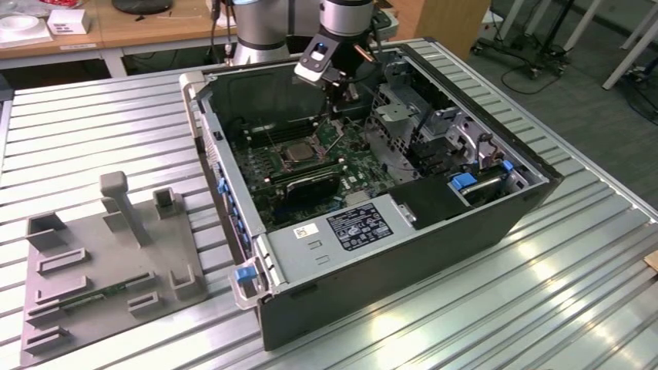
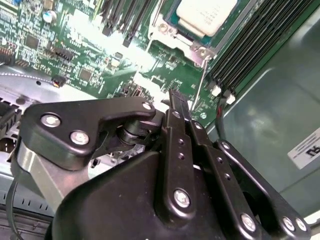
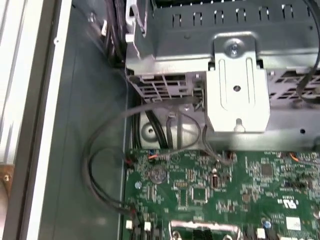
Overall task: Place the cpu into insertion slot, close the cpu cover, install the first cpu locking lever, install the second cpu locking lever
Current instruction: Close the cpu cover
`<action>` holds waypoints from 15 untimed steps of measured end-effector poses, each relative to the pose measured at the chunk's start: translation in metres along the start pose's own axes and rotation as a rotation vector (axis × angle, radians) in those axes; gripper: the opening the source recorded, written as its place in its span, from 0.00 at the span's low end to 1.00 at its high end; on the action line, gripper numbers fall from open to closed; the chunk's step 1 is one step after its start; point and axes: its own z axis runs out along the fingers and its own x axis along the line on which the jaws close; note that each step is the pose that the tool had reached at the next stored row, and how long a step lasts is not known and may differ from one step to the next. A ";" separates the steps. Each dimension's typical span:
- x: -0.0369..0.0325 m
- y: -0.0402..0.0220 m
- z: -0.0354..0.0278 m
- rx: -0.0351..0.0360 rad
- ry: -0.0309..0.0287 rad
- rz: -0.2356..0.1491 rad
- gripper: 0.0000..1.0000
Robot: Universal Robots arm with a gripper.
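The open computer case (image 1: 432, 223) lies on its side with the green motherboard (image 1: 344, 166) facing up. In the second wrist view the pale silvery cpu (image 2: 205, 14) sits in the insertion slot, with the silvery cpu cover (image 2: 169, 34) standing open. A thin locking lever rod (image 2: 200, 80) runs from the slot's corner towards my fingertips. My gripper (image 2: 178, 98) is shut with nothing seen in it, just off that corner. From outside, the gripper (image 1: 344, 94) hangs inside the case behind the insertion slot (image 1: 298, 152).
Black memory slots (image 2: 255, 45) flank the socket. A metal drive cage (image 3: 235, 90) and loose black cables (image 3: 107, 155) stand close by the motherboard (image 3: 200, 185). On the ribbed table, a grey fixture plate (image 1: 103, 270) with uprights lies at the exterior view's left.
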 end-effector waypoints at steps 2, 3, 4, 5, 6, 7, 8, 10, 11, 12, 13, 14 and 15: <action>0.0000 0.0028 0.0003 0.0000 0.0001 0.000 0.11; 0.0000 0.0041 0.0004 -0.0001 0.0001 0.000 0.11; 0.0000 0.0055 0.0004 0.0000 0.0001 0.000 0.11; 0.0000 0.0071 0.0006 -0.0001 0.0001 0.000 0.11; 0.0000 0.0084 0.0007 0.0000 0.0004 0.000 0.11; 0.0000 0.0097 0.0007 0.0000 0.0009 0.000 0.11; 0.0001 0.0112 0.0009 -0.0001 0.0014 0.000 0.11; 0.0001 0.0143 0.0011 -0.0001 0.0014 0.000 0.11; 0.0001 0.0157 0.0012 0.0000 0.0014 0.000 0.11; 0.0001 0.0171 0.0013 0.0000 0.0013 0.000 0.11; 0.0001 0.0184 0.0014 0.0000 0.0013 0.000 0.11; 0.0001 0.0197 0.0015 0.0000 0.0015 0.000 0.11; 0.0000 0.0211 0.0016 0.0000 0.0027 0.000 0.11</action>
